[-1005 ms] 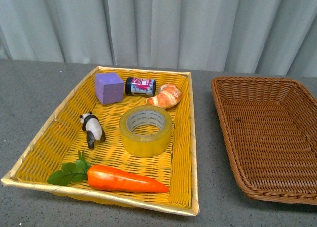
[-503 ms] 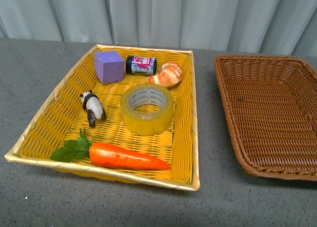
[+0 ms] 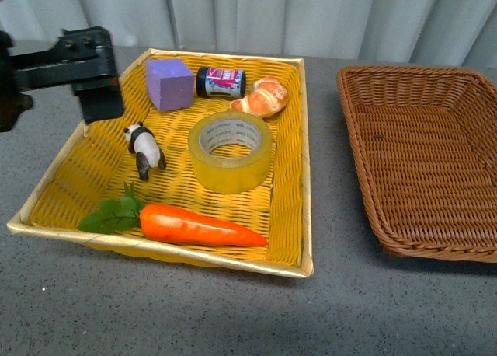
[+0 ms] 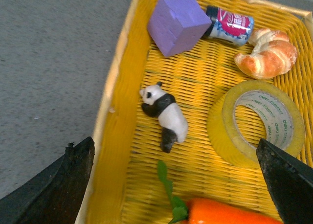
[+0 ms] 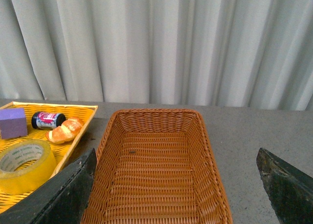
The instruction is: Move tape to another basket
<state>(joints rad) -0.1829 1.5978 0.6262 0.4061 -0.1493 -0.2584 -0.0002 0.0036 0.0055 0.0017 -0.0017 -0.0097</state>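
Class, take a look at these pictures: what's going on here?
A two-armed robot is about to move the tape. The roll lies untouched in the yellow tray, among a carrot, panda, croissant, purple block and small jar. The left gripper hovers open over the tray's left edge, holding nothing. The brown basket to the right is empty; the right gripper, open, faces it.

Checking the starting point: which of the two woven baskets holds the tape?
The bright yellow tray with the pale rim; the tape lies flat inside it. The dark brown basket on the right holds no tape.
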